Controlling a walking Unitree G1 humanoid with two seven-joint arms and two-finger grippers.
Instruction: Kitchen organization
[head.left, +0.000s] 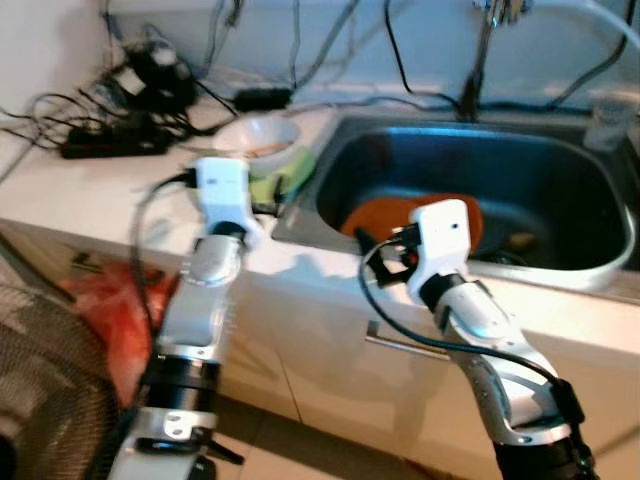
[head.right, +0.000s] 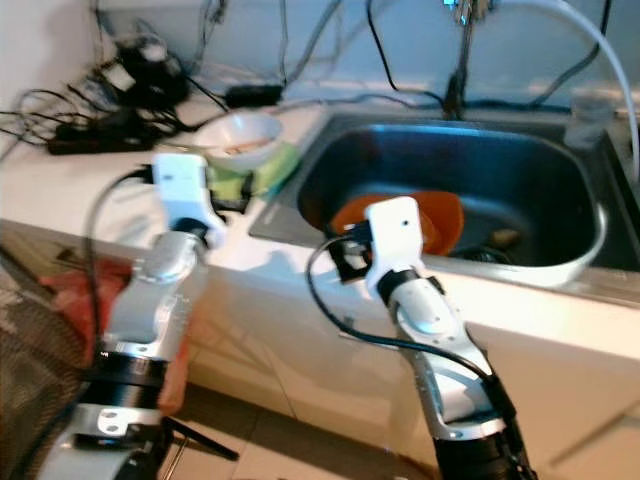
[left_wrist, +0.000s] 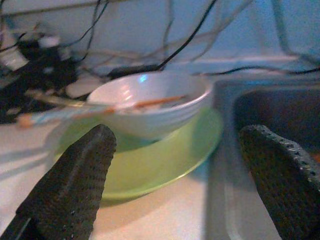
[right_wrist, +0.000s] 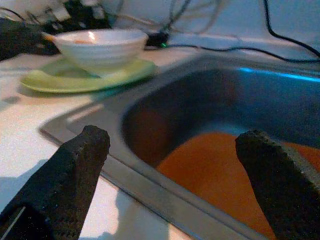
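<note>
At centre frame, a white bowl (head.left: 258, 135) sits on a green plate (left_wrist: 165, 160) beside the sink (head.left: 560, 265). Left gripper (left_wrist: 175, 175) hovers near it, wide open, empty; approach level, short of the rim. Right gripper (right_wrist: 170, 180), open and empty, faces an orange plate (head.left: 400, 215) in the sink.

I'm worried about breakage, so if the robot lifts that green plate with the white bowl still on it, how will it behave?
The bowl sits loose on the green plate, so it could slide if tilted. Both look like glazed ceramic: probably slippery and breakable. The stick across the bowl may roll off.
</note>
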